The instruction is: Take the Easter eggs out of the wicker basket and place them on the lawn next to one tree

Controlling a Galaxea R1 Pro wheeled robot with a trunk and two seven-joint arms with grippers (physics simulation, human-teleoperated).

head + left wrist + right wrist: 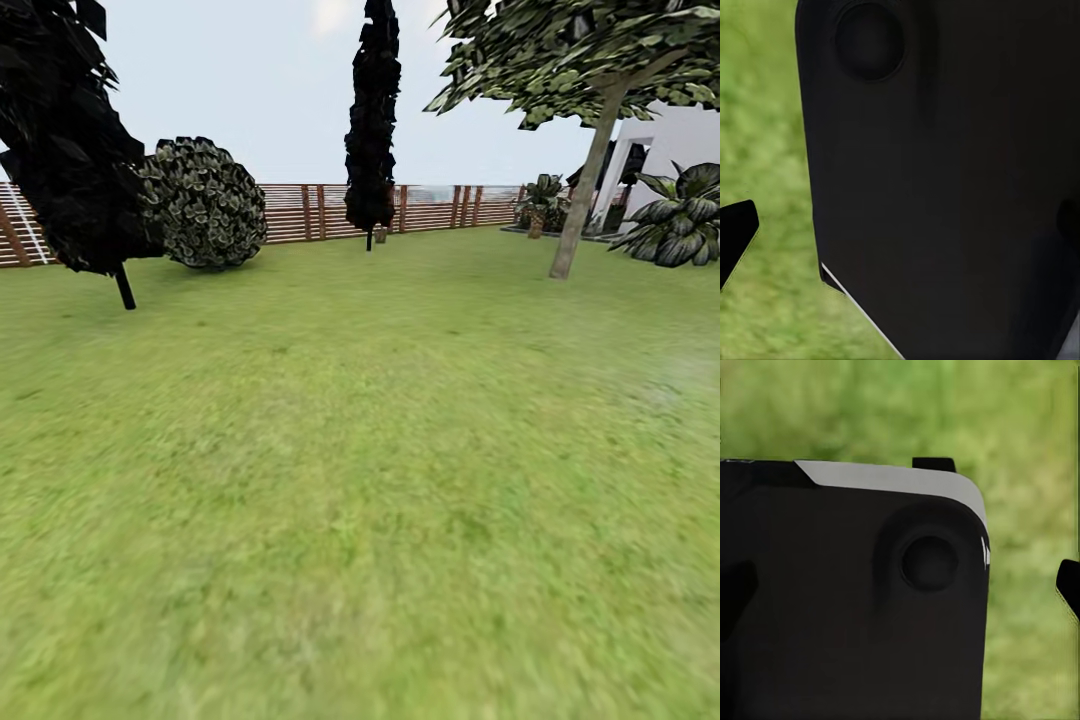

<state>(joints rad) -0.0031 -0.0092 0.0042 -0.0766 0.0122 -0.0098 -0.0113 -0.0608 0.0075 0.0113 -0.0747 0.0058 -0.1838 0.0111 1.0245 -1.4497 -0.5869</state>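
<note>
Each wrist view looks past a dark robot body panel (945, 187) to blurred grass; whether either pincer is released or clenched cannot be told. From the head, the lawn (360, 520) spreads wide and open ahead. Far off at the right, a tree (585, 190) stands with its straight grey trunk leaning slightly, long axis nearly upright. A brown slatted fence (420, 208) edges the garden, with a round shrub (205, 205) and dark leafy trees (372, 120) before it.
</note>
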